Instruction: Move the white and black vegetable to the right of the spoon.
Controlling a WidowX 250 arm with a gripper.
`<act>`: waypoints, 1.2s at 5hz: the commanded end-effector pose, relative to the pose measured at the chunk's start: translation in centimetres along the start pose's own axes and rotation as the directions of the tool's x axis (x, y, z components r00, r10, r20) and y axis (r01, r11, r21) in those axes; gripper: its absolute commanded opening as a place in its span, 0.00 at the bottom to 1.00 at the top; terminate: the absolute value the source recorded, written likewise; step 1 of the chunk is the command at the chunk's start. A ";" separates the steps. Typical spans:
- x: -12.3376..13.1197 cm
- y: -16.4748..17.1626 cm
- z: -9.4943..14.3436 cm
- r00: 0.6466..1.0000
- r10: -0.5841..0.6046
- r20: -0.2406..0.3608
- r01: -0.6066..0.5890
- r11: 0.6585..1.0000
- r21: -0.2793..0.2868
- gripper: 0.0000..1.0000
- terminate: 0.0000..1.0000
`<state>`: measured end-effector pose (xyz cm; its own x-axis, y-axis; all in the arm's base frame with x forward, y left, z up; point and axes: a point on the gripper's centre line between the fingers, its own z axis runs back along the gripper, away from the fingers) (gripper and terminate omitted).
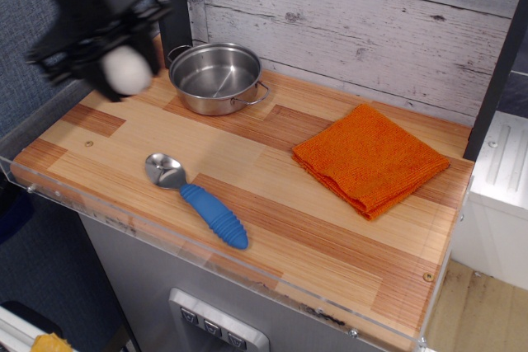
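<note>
My black gripper (pixel 115 59) is blurred in the air above the back left of the wooden counter. It is shut on the white and black vegetable (pixel 126 70), a white egg-shaped lump whose lower part shows below the fingers; its black band is hidden. The spoon (pixel 196 198), with a shiny metal bowl and a ribbed blue handle, lies near the front edge, below and to the right of the gripper, bowl pointing to the left rear.
A steel pot (pixel 216 77) with two handles stands at the back, just right of the gripper. A folded orange cloth (pixel 370 158) lies on the right half. A clear plastic lip (pixel 214 265) runs along the counter's front edge. A plank wall stands behind.
</note>
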<state>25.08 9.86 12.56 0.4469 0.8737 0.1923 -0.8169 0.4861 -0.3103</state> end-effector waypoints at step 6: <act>-17.0 -7.4 -6.4 0.872 -0.440 -0.212 0.438 0.897 -0.061 0.00 0.00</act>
<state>26.79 -8.90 4.18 0.8305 0.5500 0.0881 -0.5207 0.8228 -0.2278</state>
